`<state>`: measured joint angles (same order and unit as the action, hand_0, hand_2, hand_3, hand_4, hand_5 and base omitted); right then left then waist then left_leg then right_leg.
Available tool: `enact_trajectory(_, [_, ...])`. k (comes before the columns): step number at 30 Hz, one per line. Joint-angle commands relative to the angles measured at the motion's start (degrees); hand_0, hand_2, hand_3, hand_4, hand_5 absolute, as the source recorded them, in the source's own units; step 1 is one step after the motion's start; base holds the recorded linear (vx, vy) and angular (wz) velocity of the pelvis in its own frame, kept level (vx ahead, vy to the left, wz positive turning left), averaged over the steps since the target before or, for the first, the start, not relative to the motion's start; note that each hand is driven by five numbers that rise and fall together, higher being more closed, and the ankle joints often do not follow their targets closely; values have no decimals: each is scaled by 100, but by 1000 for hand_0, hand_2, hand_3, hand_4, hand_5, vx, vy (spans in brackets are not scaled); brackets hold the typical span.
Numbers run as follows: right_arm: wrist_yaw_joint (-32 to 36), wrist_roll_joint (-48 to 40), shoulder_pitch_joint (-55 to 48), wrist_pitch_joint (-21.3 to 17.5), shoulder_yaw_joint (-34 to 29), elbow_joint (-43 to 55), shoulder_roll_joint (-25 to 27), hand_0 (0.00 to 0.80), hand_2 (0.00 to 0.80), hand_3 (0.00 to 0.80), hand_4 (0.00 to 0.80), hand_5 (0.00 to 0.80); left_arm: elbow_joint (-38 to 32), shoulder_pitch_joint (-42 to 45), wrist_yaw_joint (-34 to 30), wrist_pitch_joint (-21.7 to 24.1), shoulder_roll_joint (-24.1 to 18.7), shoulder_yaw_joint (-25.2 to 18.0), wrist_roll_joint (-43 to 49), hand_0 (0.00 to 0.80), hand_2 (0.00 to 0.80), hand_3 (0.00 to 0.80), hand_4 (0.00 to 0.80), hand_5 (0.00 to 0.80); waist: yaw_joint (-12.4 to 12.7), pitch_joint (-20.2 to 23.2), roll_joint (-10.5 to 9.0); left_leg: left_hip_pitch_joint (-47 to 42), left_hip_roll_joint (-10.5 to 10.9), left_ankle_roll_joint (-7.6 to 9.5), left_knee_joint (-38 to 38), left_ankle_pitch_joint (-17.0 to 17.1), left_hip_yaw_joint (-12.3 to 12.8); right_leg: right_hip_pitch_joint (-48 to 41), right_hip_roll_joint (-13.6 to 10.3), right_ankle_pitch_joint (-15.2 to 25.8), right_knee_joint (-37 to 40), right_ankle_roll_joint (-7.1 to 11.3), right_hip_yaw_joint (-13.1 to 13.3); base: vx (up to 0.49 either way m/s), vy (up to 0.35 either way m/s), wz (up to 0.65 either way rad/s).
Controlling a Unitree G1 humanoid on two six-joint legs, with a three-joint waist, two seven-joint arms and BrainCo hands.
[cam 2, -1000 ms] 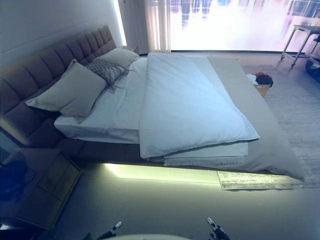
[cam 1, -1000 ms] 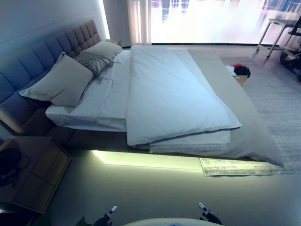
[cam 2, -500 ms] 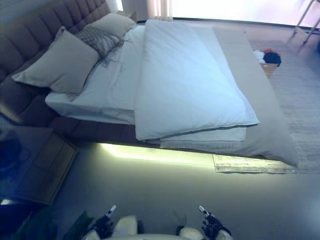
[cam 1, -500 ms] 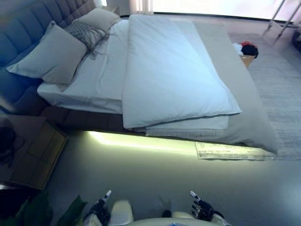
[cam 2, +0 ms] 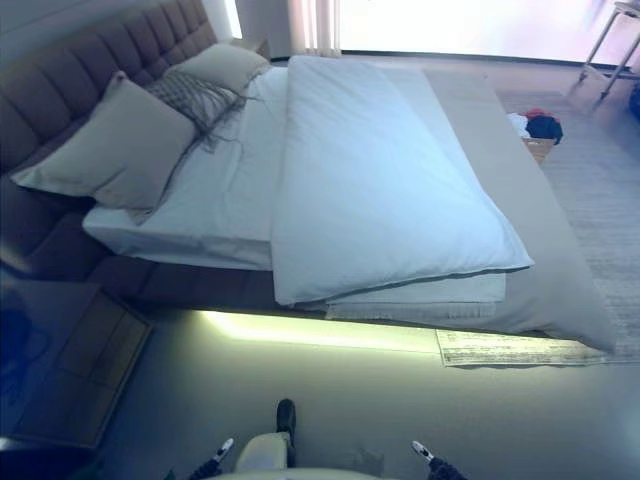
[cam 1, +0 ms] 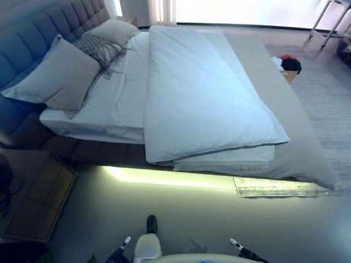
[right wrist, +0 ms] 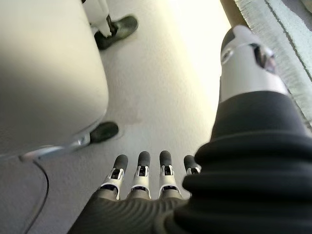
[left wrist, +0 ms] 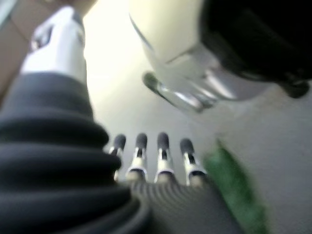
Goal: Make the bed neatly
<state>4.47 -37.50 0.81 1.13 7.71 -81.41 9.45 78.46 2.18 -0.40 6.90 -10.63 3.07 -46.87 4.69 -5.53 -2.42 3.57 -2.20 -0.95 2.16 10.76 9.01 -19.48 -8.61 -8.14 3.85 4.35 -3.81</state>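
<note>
On the bed (cam 1: 307,159) — three pillows (cam 1: 60,76), one duvet (cam 1: 203,98); both robot hands (left wrist: 151,156) (right wrist: 146,175) straight-fingered, empty.

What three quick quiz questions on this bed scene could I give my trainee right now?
1. True or false: the white duvet reaches the pillows.
2. Which hand holds bedding: A left hand, B right hand, C neither?
3. Fill in: a grey ____ lies on the floor beyond the bed's foot.

Key: 1 false, bare sheet shows between them; 2 C, both hang open over the floor; 3 rug.
</note>
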Motion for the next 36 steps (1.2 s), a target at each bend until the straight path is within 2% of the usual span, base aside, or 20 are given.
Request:
enact_trajectory(1, [186, 25, 151, -119, 98, 107, 91, 0, 0, 0, 0, 0, 55, -136, -33, 26, 81, -68, 169, 0, 0, 0, 0, 0, 184, 162, 298, 862, -476, -446, -475, -125, -441, -384, 13, -453, -446, 167, -183, 255, 131, -19])
enact_trajectory(5, [376, -188, 200, -217, 64, 333, 22, 0, 0, 0, 0, 0, 134, -111, -121, -61, 2, -194, 331, 0, 0, 0, 0, 0, 213, 228, 204, 1135, -538, -438, -1200, -348, -373, -399, -297, -322, -463, 330, -273, 320, 208, 3])
enact_trajectory(8, [250, -52, 187, -225, 6, 390, -8, 0, 0, 0, 0, 0, 111, -152, -94, -94, 25, -204, 304, 0, 0, 0, 0, 0, 165, 273, 153, 1214, -440, -280, -1550, -638, -258, -340, -499, -232, -639, 447, -222, 282, 249, -11])
enact_trajectory(10, [158, -113, 181, -239, -82, 357, 4, 0, 0, 0, 0, 0, 133, -235, -48, -109, 26, -130, 394, 0, 0, 0, 0, 0, 136, 300, 127, 1220, -318, -134, -1636, -809, -224, -294, -558, -132, -981, 429, -177, 317, 258, 7])
enact_trajectory(11, [108, -162, 180, -259, -136, 336, 7, 0, 0, 0, 0, 0, 162, -275, -48, -103, 16, -82, 445, 0, 0, 0, 0, 0, 121, 312, 96, 1207, -231, -28, -1646, -927, -200, -209, -625, 117, -1335, 432, -147, 276, 189, 16])
enact_trajectory(13, [86, -343, 162, -335, -235, 301, 35, 0, 0, 0, 0, 0, 187, -354, -72, -149, -53, 21, 595, 0, 0, 0, 0, 0, 22, 291, 47, 1025, 6, 188, -1566, -1119, -227, 386, -706, 908, -2247, 439, -17, 297, 158, 20])
enact_trajectory(14, [92, -411, 159, -376, -255, 295, 52, 0, 0, 0, 0, 0, 176, -364, -64, -181, -88, 45, 667, 0, 0, 0, 0, 0, -54, 261, 52, 880, 68, 239, -1500, -1151, -229, 771, -655, 1110, -2548, 407, 58, 298, 125, 29])
enact_trajectory(15, [108, -464, 176, -381, -245, 327, 70, 0, 0, 0, 0, 0, 173, -396, -42, -187, -128, 57, 656, 0, 0, 0, 0, 0, -146, 186, 78, 661, 93, 269, -1407, -1186, -205, 1332, -628, 1189, -2667, 336, -7, 255, 61, 32])
enact_trajectory(16, [140, -575, 212, -418, -202, 339, 99, 0, 0, 0, 0, 0, 167, -442, -19, -187, -182, 60, 591, 0, 0, 0, 0, 0, -241, 82, 136, 402, 55, 252, -1277, -1183, -145, 1872, -547, 1100, -2612, 205, -151, 188, 7, 18])
enact_trajectory(17, [157, -611, 235, -418, -183, 338, 113, 0, 0, 0, 0, 0, 165, -457, -15, -186, -199, 61, 557, 0, 0, 0, 0, 0, -266, 39, 157, 312, 24, 226, -1238, -1178, -120, 1983, -505, 1049, -2505, 151, -225, 197, -121, 5])
enact_trajectory(18, [177, -722, 307, -428, -142, 356, 139, 0, 0, 0, 0, 0, 161, -530, -21, -170, -243, 55, 467, 0, 0, 0, 0, 0, -311, -89, 172, 98, -1, 157, -1152, -1222, -57, 2329, -416, 1010, -1814, 69, -528, 160, -237, -2])
enact_trajectory(20, [149, -768, 413, -453, -141, 394, 149, 0, 0, 0, 0, 0, 108, -603, -44, -145, -287, 56, 374, 0, 0, 0, 0, 0, -394, -242, 42, -69, 157, 88, -1150, -1501, 12, 2895, -481, 1692, -615, 300, -827, 167, -315, -8])
enact_trajectory(21, [87, -742, 478, -427, -137, 443, 143, 0, 0, 0, 0, 0, 48, -647, -28, -130, -312, 76, 251, 0, 0, 0, 0, 0, -445, -321, 37, -130, 154, 48, -1182, -1647, 9, 3099, -490, 1951, -169, 378, -912, 101, -258, -16])
enact_trajectory(22, [16, -690, 568, -398, -119, 492, 138, 0, 0, 0, 0, 0, -46, -693, -13, -126, -336, 72, 80, 0, 0, 0, 0, 0, -478, -404, 36, -169, 110, 44, -1232, -1775, 26, 3269, -512, 2013, -145, 371, -916, 52, -223, -2])
enact_trajectory(24, [-177, -535, 603, -339, -50, 571, 116, 0, 0, 0, 0, 0, -158, -651, 100, -92, -299, 122, -240, 0, 0, 0, 0, 0, -476, -441, 1, -207, -55, 72, -1491, -1951, 192, 3130, -443, 1718, -355, 304, -901, 120, -229, 32])
enact_trajectory(25, [-223, -353, 588, -271, -37, 606, 104, 0, 0, 0, 0, 0, -176, -554, 176, -70, -201, 32, -203, 0, 0, 0, 0, 0, -442, -396, -43, -264, -64, 8, -1588, -1854, 88, 2981, -454, 1721, -447, 296, -930, 221, -206, 72])
enact_trajectory(27, [-83, -574, 513, -425, -22, 615, 141, 0, 0, 0, 0, 0, -160, -398, 51, 0, -99, 18, -148, 0, 0, 0, 0, 0, -441, -352, -78, -411, -151, -62, -1604, -1851, 47, 2815, -462, 1675, -630, 304, -987, 258, -125, 79])
enact_trajectory(28, [30, -569, 504, -451, -48, 636, 146, 0, 0, 0, 0, 0, -106, -353, -95, 11, -27, -40, 86, 0, 0, 0, 0, 0, -441, -300, -79, -617, -236, -96, -1465, -1819, 15, 2716, -457, 1678, -618, 300, -1032, 307, -80, 48])
enact_trajectory(31, [64, -369, 506, -395, -71, 612, 181, 0, 0, 0, 0, 0, -47, -308, -57, 6, 53, -65, 297, 0, 0, 0, 0, 0, -446, -194, -48, -943, -266, -165, -1094, -1809, -43, 2595, -416, 1678, -534, 302, -1050, 238, -45, -8])
enact_trajectory(36, [95, -634, 538, -445, -134, 567, 203, 0, 0, 0, 0, 0, 10, -230, 0, -90, -25, -31, 551, 0, 0, 0, 0, 0, -433, -82, 59, -1303, -378, -307, -863, -1745, 44, 2550, -466, 1590, -673, 306, -1301, 209, -56, -3])
